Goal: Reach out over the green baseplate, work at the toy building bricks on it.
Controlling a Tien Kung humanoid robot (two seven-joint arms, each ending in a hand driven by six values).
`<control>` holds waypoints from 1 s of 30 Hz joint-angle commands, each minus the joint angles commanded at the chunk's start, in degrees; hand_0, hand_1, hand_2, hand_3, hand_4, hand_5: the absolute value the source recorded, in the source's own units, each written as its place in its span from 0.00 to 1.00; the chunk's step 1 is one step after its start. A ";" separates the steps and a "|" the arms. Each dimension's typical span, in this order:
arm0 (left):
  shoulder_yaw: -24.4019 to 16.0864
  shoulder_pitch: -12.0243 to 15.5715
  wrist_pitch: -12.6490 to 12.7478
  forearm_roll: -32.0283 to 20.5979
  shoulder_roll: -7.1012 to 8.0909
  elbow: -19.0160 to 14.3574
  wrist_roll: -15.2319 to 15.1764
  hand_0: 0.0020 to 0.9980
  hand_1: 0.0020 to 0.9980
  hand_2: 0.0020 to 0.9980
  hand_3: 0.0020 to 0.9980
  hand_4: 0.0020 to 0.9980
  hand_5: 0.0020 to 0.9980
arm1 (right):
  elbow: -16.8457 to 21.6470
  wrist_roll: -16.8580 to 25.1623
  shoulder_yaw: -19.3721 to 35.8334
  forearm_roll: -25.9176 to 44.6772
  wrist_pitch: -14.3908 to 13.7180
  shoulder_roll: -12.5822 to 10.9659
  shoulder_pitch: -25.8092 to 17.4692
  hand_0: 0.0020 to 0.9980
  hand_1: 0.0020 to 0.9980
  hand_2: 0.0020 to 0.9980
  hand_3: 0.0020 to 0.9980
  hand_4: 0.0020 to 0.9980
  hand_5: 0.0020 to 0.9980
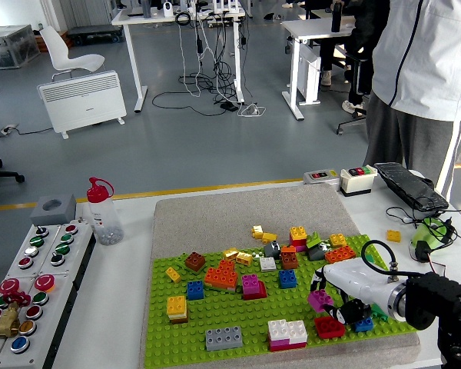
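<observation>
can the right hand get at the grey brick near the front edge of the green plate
Probably yes: the right hand sits low over the green plate, and only the low red brick and the low white and pink brick lie between it and the grey brick.

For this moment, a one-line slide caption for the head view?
Robot's right hand reaches over the green baseplate among scattered toy bricks; a person stands behind the table.
</observation>
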 joint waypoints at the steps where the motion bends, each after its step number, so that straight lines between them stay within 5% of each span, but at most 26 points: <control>1: -0.02 0.04 0.00 0.02 0.00 0.00 0.01 0.73 0.78 0.80 0.67 0.48 1.00 | 1.25 -1.31 0.35 0.44 0.20 -0.05 -0.37 0.12 0.35 0.56 0.56 0.52 0.05; 8: 0.04 0.24 -0.03 -0.05 0.01 0.00 0.00 0.73 0.78 0.80 0.67 0.48 1.00 | 7.71 -8.23 2.05 0.92 0.41 -0.33 -2.10 0.11 0.34 0.55 0.57 0.51 0.07; 20: 0.32 -0.02 -0.09 -0.33 0.12 0.00 0.03 0.73 0.78 0.80 0.67 0.48 1.00 | 7.84 -14.04 0.16 0.42 1.03 1.49 -2.51 0.10 0.33 0.56 0.57 0.53 0.16; 30: 0.52 -0.20 -0.10 -0.71 0.16 0.00 -0.01 0.73 0.78 0.79 0.67 0.48 1.00 | 7.84 -14.56 -0.73 -0.07 0.61 3.01 -2.32 0.10 0.33 0.56 0.59 0.54 0.19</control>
